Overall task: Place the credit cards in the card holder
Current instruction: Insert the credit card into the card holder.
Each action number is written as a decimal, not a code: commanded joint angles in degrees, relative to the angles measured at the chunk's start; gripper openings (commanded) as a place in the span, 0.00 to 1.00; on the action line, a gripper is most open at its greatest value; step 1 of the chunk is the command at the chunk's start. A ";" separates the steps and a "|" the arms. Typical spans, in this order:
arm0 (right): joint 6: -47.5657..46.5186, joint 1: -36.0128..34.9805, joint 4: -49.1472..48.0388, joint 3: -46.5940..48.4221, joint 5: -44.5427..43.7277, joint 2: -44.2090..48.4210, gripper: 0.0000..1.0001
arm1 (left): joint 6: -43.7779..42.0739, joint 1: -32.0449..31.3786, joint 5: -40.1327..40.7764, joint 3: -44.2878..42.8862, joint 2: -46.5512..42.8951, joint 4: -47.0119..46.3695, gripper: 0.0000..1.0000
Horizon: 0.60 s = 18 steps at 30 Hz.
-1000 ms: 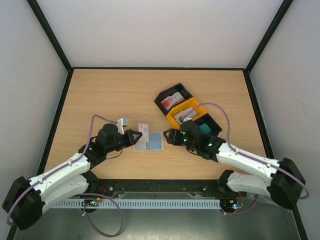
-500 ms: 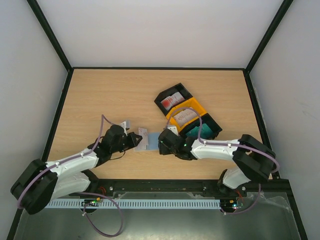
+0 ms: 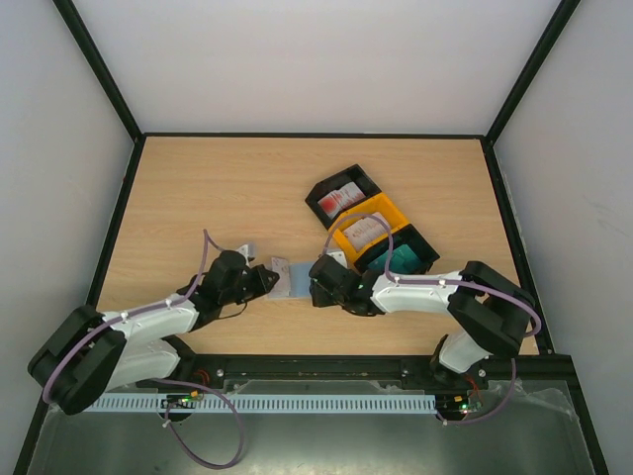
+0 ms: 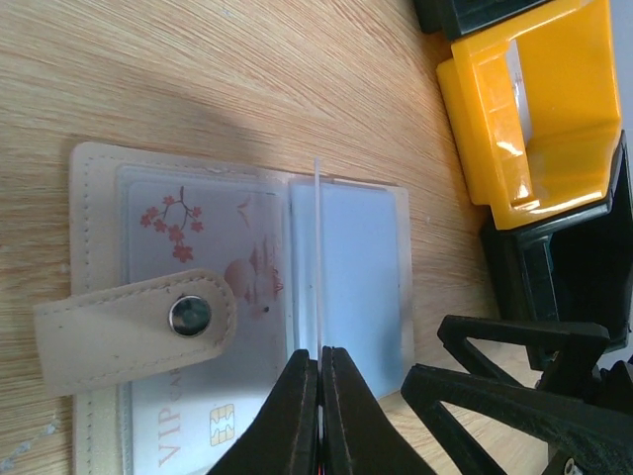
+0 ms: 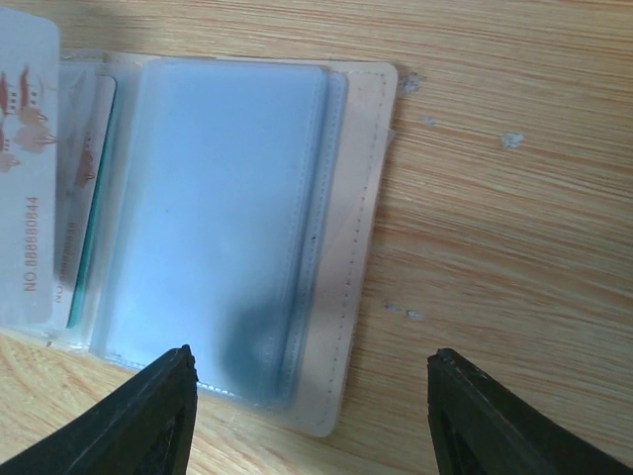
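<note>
The card holder (image 4: 99,198) lies open on the wood, its beige strap with a snap (image 4: 188,315) across the left half. A white card with red blossoms (image 4: 213,247) sits in its left pocket. My left gripper (image 4: 319,354) is shut on a thin white card, which stands on edge at the fold. In the right wrist view the card holder (image 5: 361,198) shows a bluish pocket (image 5: 218,208), with white credit cards (image 5: 25,148) at its left. My right gripper (image 5: 312,396) hangs open over the holder's right edge, holding nothing. From above, both grippers (image 3: 269,280) (image 3: 315,282) meet at the holder (image 3: 289,281).
Three open bins stand in a row at the right: a black one (image 3: 344,197) with a red-printed card, an orange one (image 3: 368,229) with a pale card, and a black one (image 3: 407,253) with teal inside. The orange bin (image 4: 534,109) is close beyond the holder.
My right gripper has come down at the holder's right side. The left gripper has moved down to the fold, and the holder has shifted slightly.
</note>
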<state>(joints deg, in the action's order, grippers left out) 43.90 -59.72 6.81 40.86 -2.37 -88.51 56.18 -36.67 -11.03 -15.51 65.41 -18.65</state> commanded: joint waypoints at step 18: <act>0.63 -0.45 4.11 2.12 -0.87 -8.90 0.36 | 7.35 -2.30 4.18 4.88 3.08 -12.06 0.03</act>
<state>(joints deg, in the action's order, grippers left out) 44.07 -59.79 5.52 43.99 -4.14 -94.43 60.29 -37.54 -9.65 -11.84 67.53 -24.64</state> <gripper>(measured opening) 0.367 0.030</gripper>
